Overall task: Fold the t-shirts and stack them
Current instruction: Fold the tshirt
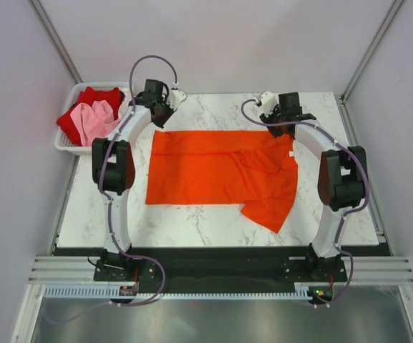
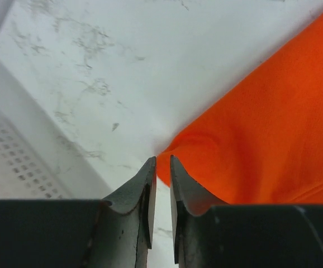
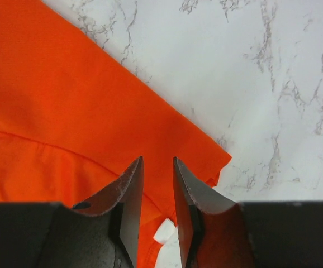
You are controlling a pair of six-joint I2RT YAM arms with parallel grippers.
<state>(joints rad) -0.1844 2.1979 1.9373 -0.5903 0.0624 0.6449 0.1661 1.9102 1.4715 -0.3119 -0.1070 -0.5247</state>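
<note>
A bright orange-red t-shirt [image 1: 214, 171] lies spread across the marble table, with its right part folded over and a flap hanging toward the near edge. My left gripper [image 1: 162, 121] hovers at the shirt's far left corner [image 2: 172, 146]. Its jaws [image 2: 162, 159] stand a narrow gap apart with no cloth between them. My right gripper [image 1: 284, 128] is over the far right corner [image 3: 217, 159], open [image 3: 157, 160] above the cloth and gripping nothing. A deeper red t-shirt [image 1: 96, 96] and a pale pink one [image 1: 92, 120] lie crumpled in the basket.
The white slatted basket [image 1: 67, 146] sits off the table's far left corner, and its wall [image 2: 10, 151] shows close to my left gripper. A white label [image 3: 164, 230] pokes out at the shirt's edge under my right gripper. Grey walls enclose the table.
</note>
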